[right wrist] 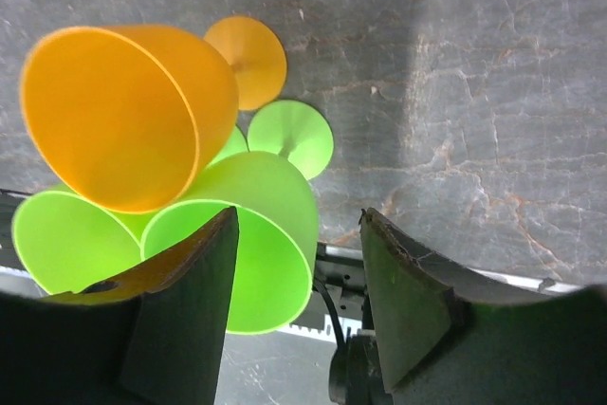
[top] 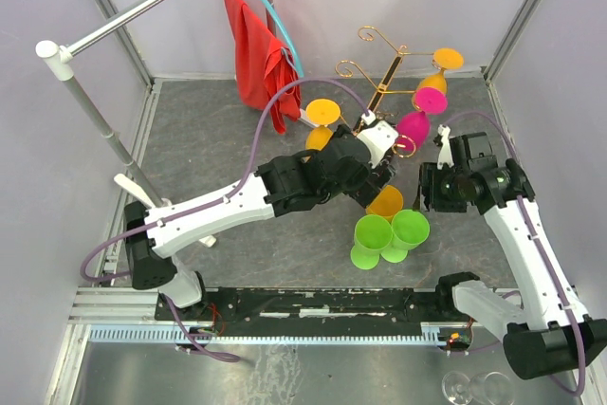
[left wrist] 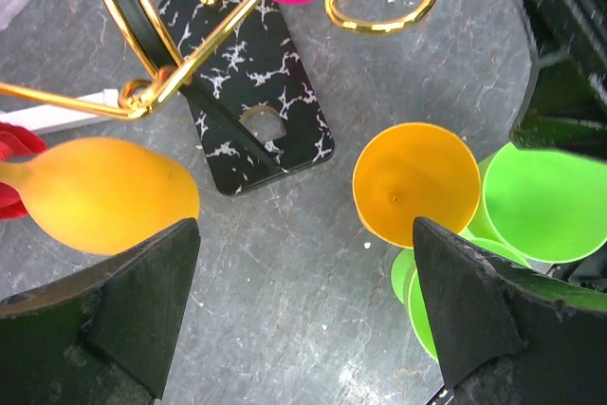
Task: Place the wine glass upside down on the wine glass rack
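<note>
Left jaws wide, arm (top: pixel 237 201) stretched beside rack (top: pixel 387 81).

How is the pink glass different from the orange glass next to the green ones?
The pink glass hangs on the rack, but the orange glass sits on the table against the green glasses. The pink glass is upside down with its foot on top, while the orange glass has its open mouth facing up. They also differ in colour. Both are bright stemmed glasses with a round foot.
</note>
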